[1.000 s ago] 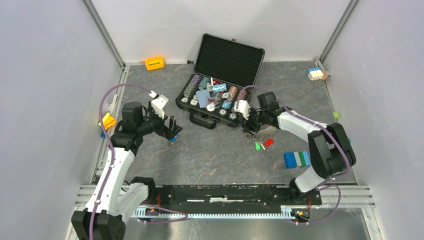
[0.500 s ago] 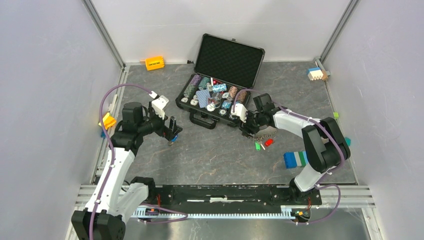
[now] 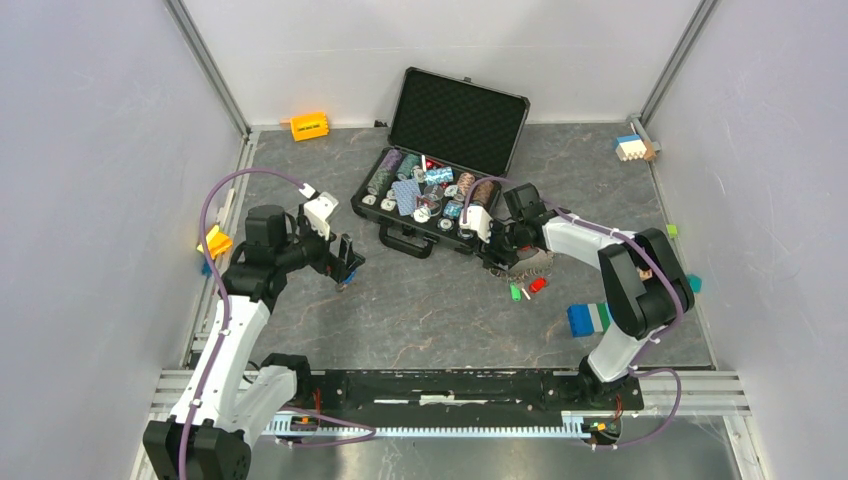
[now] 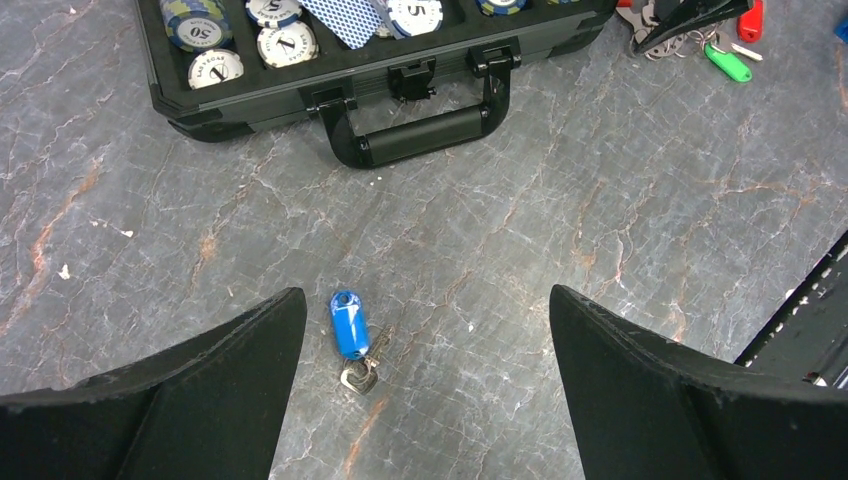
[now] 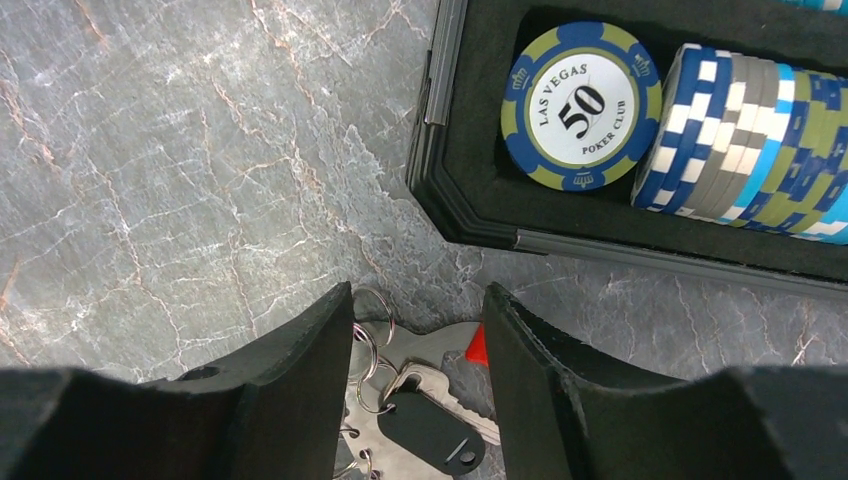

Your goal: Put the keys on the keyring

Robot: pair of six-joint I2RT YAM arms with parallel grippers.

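A blue-capped key (image 4: 348,325) lies on the grey table between the wide-open fingers of my left gripper (image 4: 425,300), which hovers above it and is also in the top view (image 3: 343,262). My right gripper (image 5: 418,310) is low over a bunch of metal rings (image 5: 375,330) with a black-capped key (image 5: 432,430) and a sliver of the red fob (image 5: 478,345). Its jaws stand narrowly apart on either side of the bunch. In the top view the right gripper (image 3: 497,258) is beside the case's front right corner. A green key (image 3: 515,292) and a red key (image 3: 538,285) lie just near of it.
The open black poker chip case (image 3: 455,120) stands at the back centre, its handle (image 4: 420,135) facing the left gripper and its rim (image 5: 440,120) close to the right gripper. A blue, green and white brick (image 3: 592,318), an orange block (image 3: 309,126) and a yellow piece (image 3: 215,241) lie around.
My right gripper has moved a little left, toward the case corner and over the ring bunch. The left arm and the blue key have not moved.
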